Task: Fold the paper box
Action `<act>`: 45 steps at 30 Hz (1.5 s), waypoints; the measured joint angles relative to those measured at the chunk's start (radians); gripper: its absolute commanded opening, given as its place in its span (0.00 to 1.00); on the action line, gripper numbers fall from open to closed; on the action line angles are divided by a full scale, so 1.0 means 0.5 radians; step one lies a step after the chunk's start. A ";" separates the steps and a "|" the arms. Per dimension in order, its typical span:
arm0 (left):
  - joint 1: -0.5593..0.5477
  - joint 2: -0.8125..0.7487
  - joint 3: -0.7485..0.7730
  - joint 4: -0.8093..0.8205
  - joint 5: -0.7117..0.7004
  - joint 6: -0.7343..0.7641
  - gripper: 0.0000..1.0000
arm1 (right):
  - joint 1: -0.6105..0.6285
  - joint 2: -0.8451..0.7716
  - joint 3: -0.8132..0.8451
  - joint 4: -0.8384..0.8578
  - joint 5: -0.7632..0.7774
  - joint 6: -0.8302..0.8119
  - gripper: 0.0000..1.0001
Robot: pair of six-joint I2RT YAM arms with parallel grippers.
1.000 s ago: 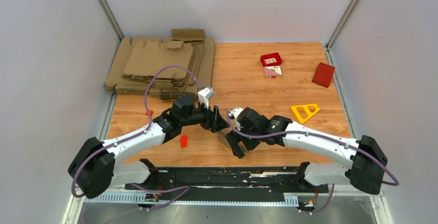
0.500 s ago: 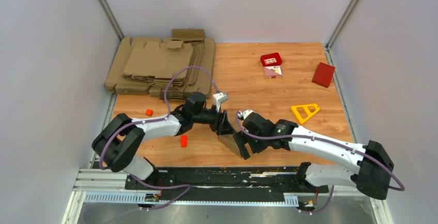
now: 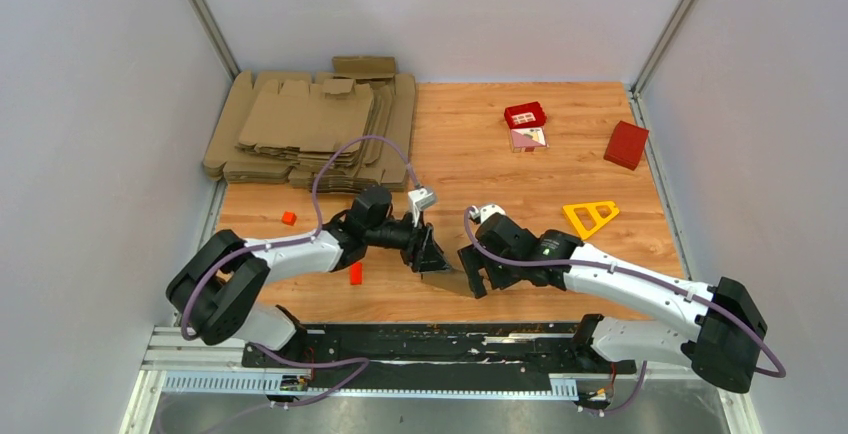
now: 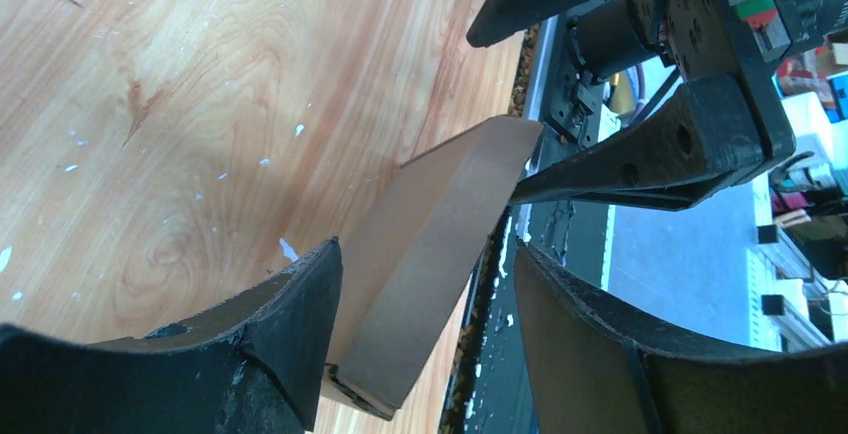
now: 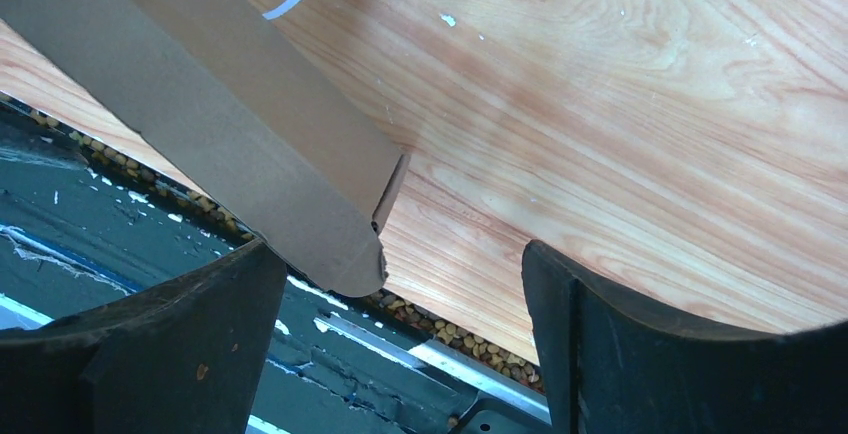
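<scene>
The paper box [image 3: 447, 280], a small brown cardboard piece folded into a flat slab, sits tilted near the table's front edge between my two grippers. In the left wrist view the paper box [image 4: 430, 244] stands between the fingers of my left gripper [image 4: 428, 246]. It lies against the left finger [image 4: 290, 324], with a gap to the other, so that gripper [image 3: 428, 254], part shut, does not clamp it. My right gripper [image 3: 475, 272] is open wide. The box's rounded end [image 5: 330, 244] reaches just beside that gripper's [image 5: 398, 246] left finger [image 5: 200, 324].
A big pile of flat cardboard blanks [image 3: 310, 129] fills the back left. A red box [image 3: 626, 144], a small red tray [image 3: 525, 114] and a yellow triangle frame [image 3: 590, 216] lie to the right. Two small red blocks [image 3: 355, 273] [image 3: 288, 218] lie left. The black rail [image 3: 440, 336] borders the front edge.
Both grippers have shifted a little to the right and the left forearm has swung in. The box now sits lower between them by the front edge.
</scene>
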 measured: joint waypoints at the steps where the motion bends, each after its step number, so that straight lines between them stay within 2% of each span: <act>1: 0.000 -0.021 -0.010 -0.008 -0.009 0.008 0.71 | 0.000 0.000 0.000 0.008 0.001 0.000 0.87; 9: -0.084 -0.317 -0.059 -0.210 -0.276 0.194 0.74 | -0.019 0.000 0.001 0.026 -0.001 -0.013 0.87; 17: -0.212 -0.343 -0.057 -0.459 -0.588 0.379 0.79 | -0.067 0.000 0.001 0.039 -0.021 -0.064 0.87; 29: -0.293 -0.343 -0.043 -0.562 -0.764 0.501 0.70 | -0.159 0.000 0.001 0.085 -0.066 -0.103 0.85; 34: -0.345 -0.327 -0.042 -0.584 -0.802 0.539 0.66 | -0.189 -0.035 0.001 0.115 -0.137 -0.137 0.77; 38: -0.360 -0.304 -0.036 -0.603 -0.836 0.562 0.58 | -0.197 -0.126 0.000 0.137 -0.229 -0.184 0.64; 42: -0.364 -0.298 -0.017 -0.615 -0.851 0.567 0.57 | -0.197 -0.208 0.000 0.163 -0.290 -0.220 0.49; 45: -0.369 -0.298 -0.011 -0.615 -0.855 0.568 0.57 | -0.197 -0.218 -0.002 0.173 -0.318 -0.236 0.46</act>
